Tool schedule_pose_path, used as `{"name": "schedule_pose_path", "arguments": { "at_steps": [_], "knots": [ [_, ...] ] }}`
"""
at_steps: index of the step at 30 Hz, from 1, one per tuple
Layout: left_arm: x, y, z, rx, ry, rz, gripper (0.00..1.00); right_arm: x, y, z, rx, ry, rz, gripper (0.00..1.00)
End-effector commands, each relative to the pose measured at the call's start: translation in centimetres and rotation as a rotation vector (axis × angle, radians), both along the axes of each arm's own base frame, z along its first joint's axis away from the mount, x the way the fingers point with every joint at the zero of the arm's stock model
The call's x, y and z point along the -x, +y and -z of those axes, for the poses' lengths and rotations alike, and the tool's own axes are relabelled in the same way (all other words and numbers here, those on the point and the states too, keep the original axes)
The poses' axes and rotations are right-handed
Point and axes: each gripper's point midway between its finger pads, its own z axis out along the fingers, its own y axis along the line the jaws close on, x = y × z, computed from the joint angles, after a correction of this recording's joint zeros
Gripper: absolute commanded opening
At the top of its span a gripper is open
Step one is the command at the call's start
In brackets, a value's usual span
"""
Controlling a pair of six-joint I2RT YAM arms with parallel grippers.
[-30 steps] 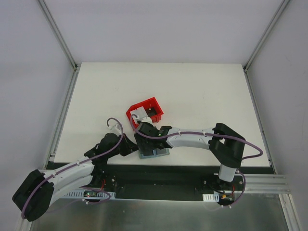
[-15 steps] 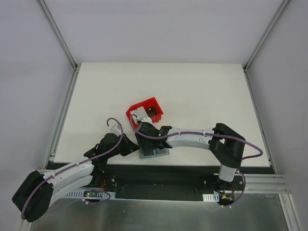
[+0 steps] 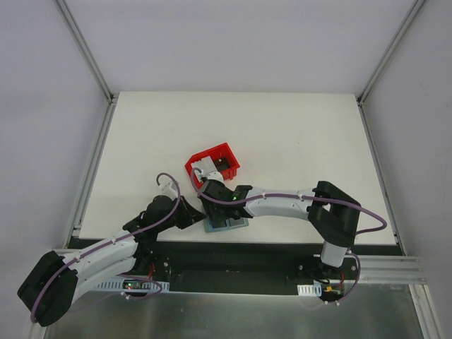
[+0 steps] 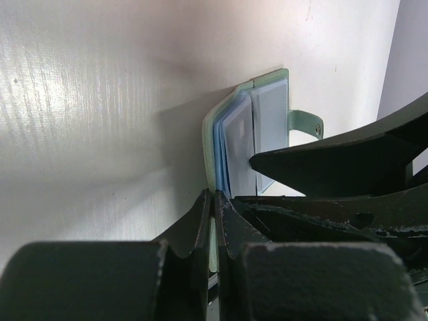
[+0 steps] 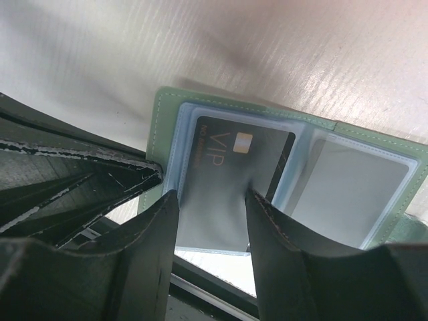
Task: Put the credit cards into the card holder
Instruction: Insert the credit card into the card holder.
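The white table (image 3: pixel 296 141) carries a red bin (image 3: pixel 206 157) and, closer to the arms at the table's near edge, the card holder (image 3: pixel 229 224), which lies spread open with its pocketed inside facing up. A dark credit card (image 5: pixel 227 160) marked VIP lies at one of its clear pockets. The left gripper (image 4: pixel 214 214) is pinched tight on the holder's green edge, while the right gripper (image 5: pixel 210 195) hangs over the card with its jaws partway apart, one finger on each side — whether they press on it I cannot tell.
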Motion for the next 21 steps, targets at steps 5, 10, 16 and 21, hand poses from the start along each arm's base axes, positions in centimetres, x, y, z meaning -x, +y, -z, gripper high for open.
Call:
{"name": "schedule_pose_path", "arguments": {
  "at_steps": [5, 10, 16, 21],
  "knots": [
    [-0.3, 0.0, -0.3, -0.007, -0.022, 0.003, 0.0, -0.7, -1.1, -2.3, 0.001, -0.068, 0.02, 0.41],
    [-0.2, 0.0, -0.2, -0.01, -0.019, 0.005, 0.0, -0.7, -1.2, -2.8, -0.012, -0.071, 0.021, 0.41],
    [-0.2, 0.0, 0.0, -0.016, -0.011, 0.005, 0.0, -0.8, -1.4, -2.9, -0.003, -0.078, 0.025, 0.41],
    [-0.2, 0.0, 0.2, -0.019, -0.008, 0.007, 0.0, -0.6, -1.3, -3.3, -0.02, -0.087, 0.001, 0.44]
  ]
}}
